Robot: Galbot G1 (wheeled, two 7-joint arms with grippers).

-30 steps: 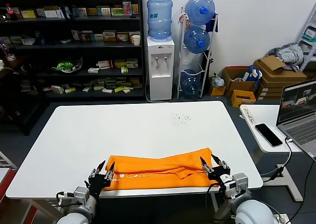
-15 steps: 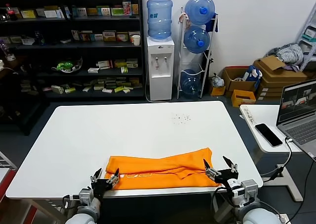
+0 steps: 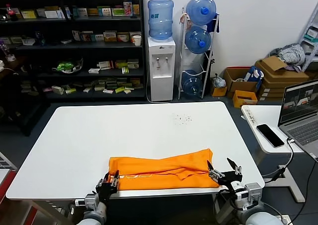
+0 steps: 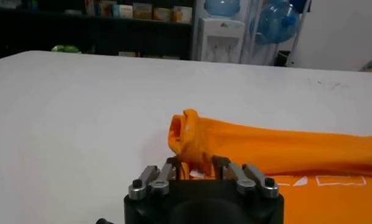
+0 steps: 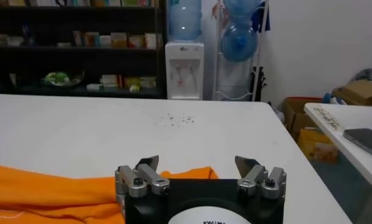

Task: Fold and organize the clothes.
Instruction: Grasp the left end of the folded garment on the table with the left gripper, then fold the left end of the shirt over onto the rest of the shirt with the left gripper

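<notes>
The orange T-shirt (image 3: 164,170) lies folded into a long strip along the front edge of the white table (image 3: 149,130), with white lettering showing near its left end. My left gripper (image 3: 110,179) is at that left end. In the left wrist view a raised bunch of the shirt's fabric (image 4: 192,137) sits between the left gripper's (image 4: 196,163) fingers. My right gripper (image 3: 219,163) stands open at the shirt's right end. In the right wrist view the shirt's corner (image 5: 186,173) lies between the right gripper's (image 5: 198,163) spread fingers, untouched.
A side table at the right carries a laptop (image 3: 300,111) and a phone (image 3: 270,134). Small specks (image 3: 182,118) dot the far part of the table. Behind it stand a water dispenser (image 3: 161,61), spare bottles, dark shelves (image 3: 74,41) and cardboard boxes (image 3: 278,71).
The left gripper has moved down and the right one has shifted a little. The left gripper's fingers are half open around the shirt's left end. The right gripper has opened wider. The shirt has hardly moved.
</notes>
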